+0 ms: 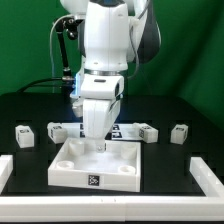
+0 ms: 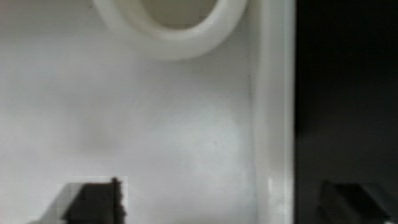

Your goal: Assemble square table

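While the gripper (image 1: 96,140) hangs low at the far rim of the slab (image 1: 70,168), its fingers (image 2: 93,203) are seen spread: one over the slab, one over the black table (image 2: 347,90), the rim between them, nothing pinched. Slab is laid flat at mid-table, tag (image 1: 94,181) on its near wall. Four leg blocks (image 1: 22,133) are noted behind it, two per side, apart from it.
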Robot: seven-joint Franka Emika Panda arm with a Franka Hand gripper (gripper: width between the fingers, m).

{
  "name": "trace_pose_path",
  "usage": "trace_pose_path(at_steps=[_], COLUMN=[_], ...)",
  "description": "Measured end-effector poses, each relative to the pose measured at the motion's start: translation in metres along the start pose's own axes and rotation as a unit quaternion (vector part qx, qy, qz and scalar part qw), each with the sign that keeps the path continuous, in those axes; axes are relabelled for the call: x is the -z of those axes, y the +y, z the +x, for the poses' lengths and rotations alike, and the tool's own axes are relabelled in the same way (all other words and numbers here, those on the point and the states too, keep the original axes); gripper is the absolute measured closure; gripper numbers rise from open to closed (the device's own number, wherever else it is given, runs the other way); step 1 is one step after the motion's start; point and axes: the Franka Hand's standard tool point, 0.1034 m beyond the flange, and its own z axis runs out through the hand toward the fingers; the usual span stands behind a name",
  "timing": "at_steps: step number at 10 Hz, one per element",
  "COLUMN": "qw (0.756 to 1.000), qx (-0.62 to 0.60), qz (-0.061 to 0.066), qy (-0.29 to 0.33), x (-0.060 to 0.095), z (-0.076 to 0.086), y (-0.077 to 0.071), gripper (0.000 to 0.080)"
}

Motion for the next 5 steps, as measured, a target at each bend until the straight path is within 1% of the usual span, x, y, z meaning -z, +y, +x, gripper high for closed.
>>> trace_pose_path(at_steps=[1, 2, 3, 4, 5], qw=[1.0, 1.0, 1.0, 1.0, 1.0], qx=[0.0, 0.0, 0.0, 0.0, -0.001], qz=[0.0, 0.001, 0.001, 0.001, 0.001], qy=[0.0, 0.0, 0.0, 0.0, 0.0], x=[-0.0001, -0.0003, -0.0003, -0.0003, -0.0004], z=[0.0, -0.0001, -0.0002, 0.0, -0.0005], y=[-0.0002, -0.0005, -0.0006, -0.0007, -0.0006], gripper=[0.0425, 0.056, 0.056, 0.0737, 0.0744])
